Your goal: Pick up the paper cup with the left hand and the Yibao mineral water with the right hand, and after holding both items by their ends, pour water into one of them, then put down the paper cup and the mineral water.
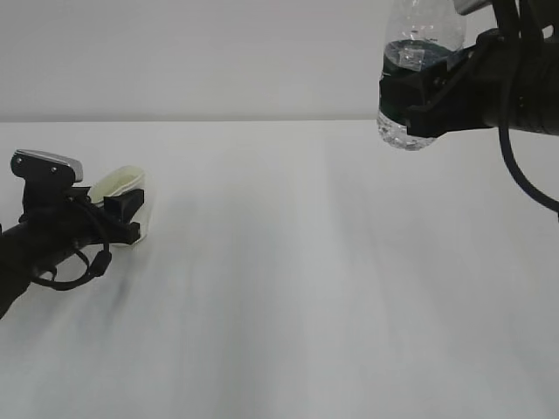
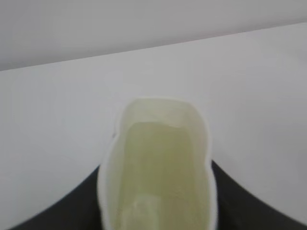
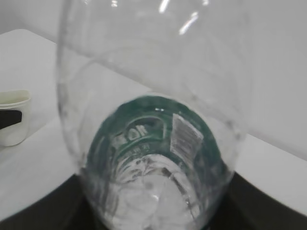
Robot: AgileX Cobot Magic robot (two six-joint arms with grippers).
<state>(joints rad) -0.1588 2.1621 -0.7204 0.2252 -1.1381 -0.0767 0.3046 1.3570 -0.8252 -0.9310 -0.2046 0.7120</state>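
The paper cup (image 1: 120, 182) is low at the left of the white table, white outside and cream inside. My left gripper (image 1: 129, 216) is shut on it, and its rim is squeezed into an oval (image 2: 163, 158) between the dark fingers (image 2: 72, 213). I cannot tell whether its base touches the table. High at the right, the Yibao mineral water (image 1: 421, 35) hangs upright with water inside, its top cut off by the frame. My right gripper (image 1: 424, 92) is shut on its green label band. The right wrist view looks through the bottle (image 3: 153, 143) and shows the cup (image 3: 14, 120) far left.
The white table (image 1: 306, 288) stretches bare between the two arms and ends at a pale wall behind. A black cable (image 1: 524, 175) loops down from the right arm.
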